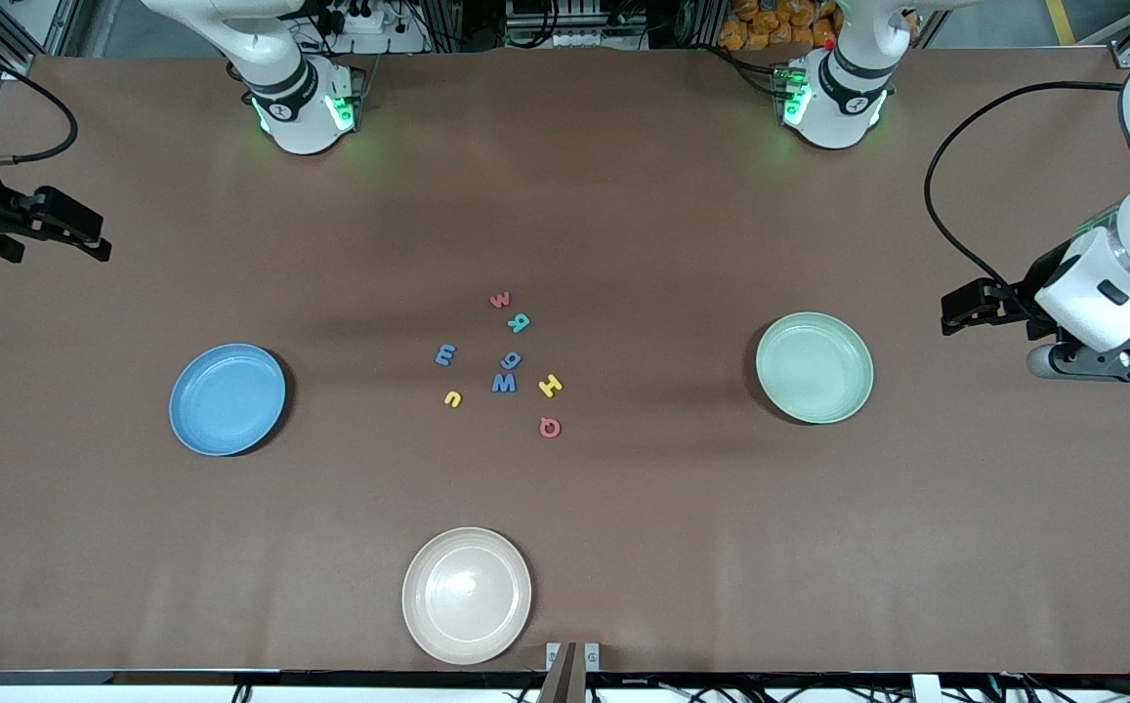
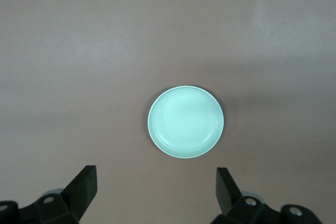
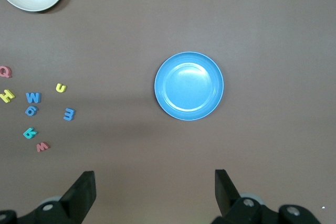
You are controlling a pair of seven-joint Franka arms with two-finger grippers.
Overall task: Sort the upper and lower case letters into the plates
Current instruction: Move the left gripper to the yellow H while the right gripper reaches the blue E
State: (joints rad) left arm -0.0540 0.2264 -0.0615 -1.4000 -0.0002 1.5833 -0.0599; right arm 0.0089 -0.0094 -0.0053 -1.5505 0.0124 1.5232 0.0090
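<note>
Nothing sorted yet. Letters (image 1: 506, 363) sit in bunch mid bench, between blue plate (image 1: 228, 398) and green plate (image 1: 815, 367). Both plates empty. Left gripper (image 2: 156, 187) over bench near green plate, right gripper (image 3: 155, 190) near blue plate; both jaws wide apart, holding nothing. All letters left to move.

Both arms were glossy white with dark grey joint bands, and their rounded bases glowed green. A black cable (image 1: 965, 186) looped to the left arm's wrist. The left gripper (image 2: 156, 190) and right gripper (image 3: 155, 191) had black, wedge-shaped fingers fixed with silver screws.
</note>
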